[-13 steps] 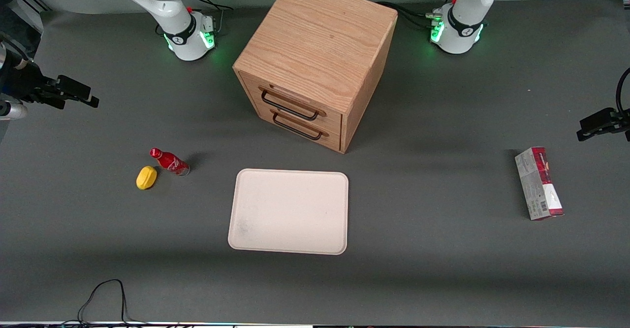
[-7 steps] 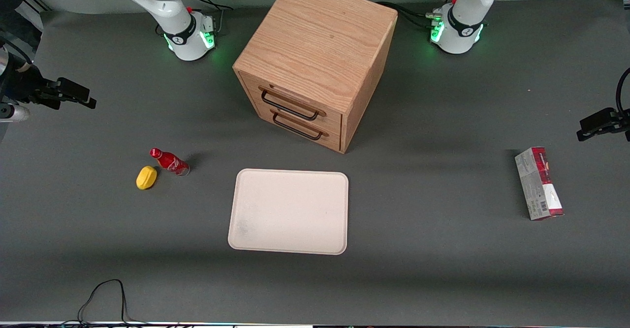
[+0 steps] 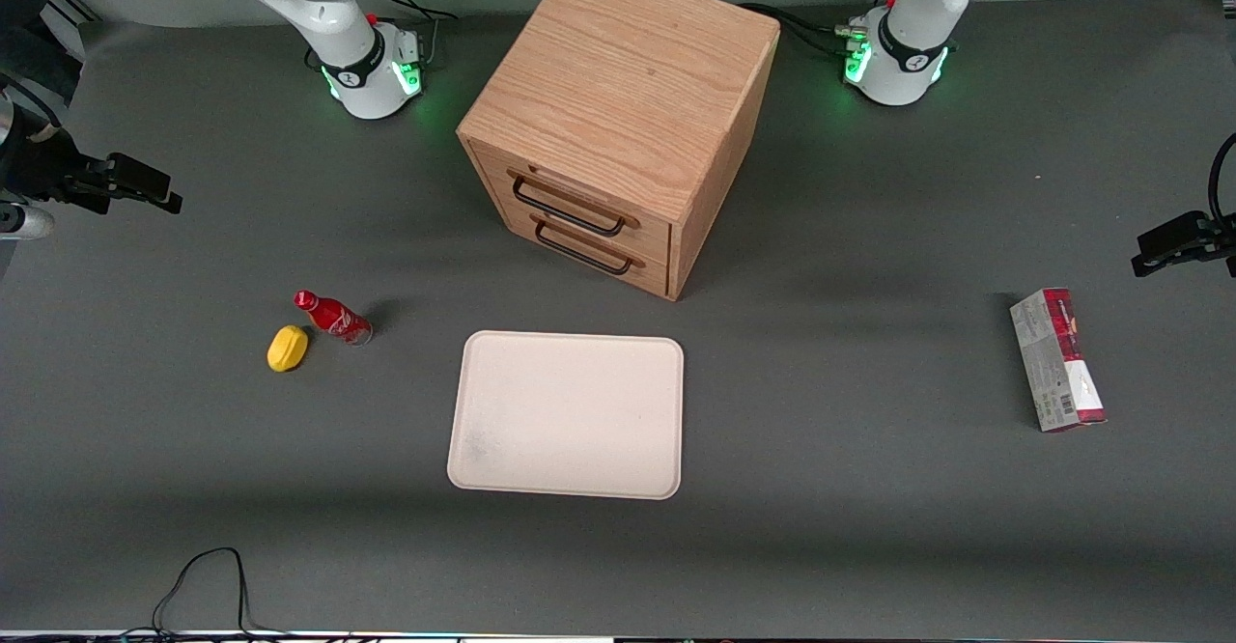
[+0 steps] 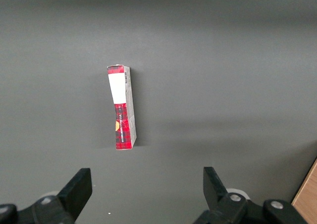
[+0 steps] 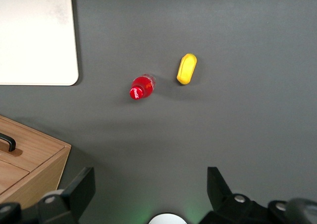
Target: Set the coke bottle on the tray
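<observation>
The coke bottle (image 3: 333, 318), small and red with a red cap, stands on the grey table beside a yellow lemon-shaped object (image 3: 287, 348). It also shows in the right wrist view (image 5: 141, 86), seen from above. The cream-pink tray (image 3: 568, 414) lies flat in front of the wooden drawer cabinet, apart from the bottle; one corner of it shows in the right wrist view (image 5: 34, 35). My gripper (image 3: 145, 184) hangs high over the working arm's end of the table, farther from the front camera than the bottle. It is open and empty (image 5: 148, 182).
A wooden cabinet (image 3: 618, 112) with two drawers stands mid-table, farther from the front camera than the tray. A red-and-grey carton (image 3: 1057, 358) lies toward the parked arm's end, also in the left wrist view (image 4: 122, 107). A cable (image 3: 208, 575) lies near the table's front edge.
My gripper has drifted slightly toward the working arm's end of the table. The bottle, lemon-shaped object and tray have not moved.
</observation>
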`<state>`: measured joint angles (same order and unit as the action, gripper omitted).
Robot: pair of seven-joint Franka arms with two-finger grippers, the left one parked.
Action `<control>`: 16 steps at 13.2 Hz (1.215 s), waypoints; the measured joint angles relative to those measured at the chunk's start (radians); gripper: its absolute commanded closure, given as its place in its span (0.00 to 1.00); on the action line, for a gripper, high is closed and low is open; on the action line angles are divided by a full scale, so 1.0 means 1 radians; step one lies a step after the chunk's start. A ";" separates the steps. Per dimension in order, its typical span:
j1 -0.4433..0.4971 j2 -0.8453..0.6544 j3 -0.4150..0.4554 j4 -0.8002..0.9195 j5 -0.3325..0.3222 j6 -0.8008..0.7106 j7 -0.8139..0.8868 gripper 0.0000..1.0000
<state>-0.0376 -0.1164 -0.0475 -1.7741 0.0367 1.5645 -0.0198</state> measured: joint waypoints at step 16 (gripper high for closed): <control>0.000 0.100 0.000 -0.124 0.000 0.120 0.000 0.00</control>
<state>-0.0376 -0.0167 -0.0477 -1.8985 0.0366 1.6847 -0.0198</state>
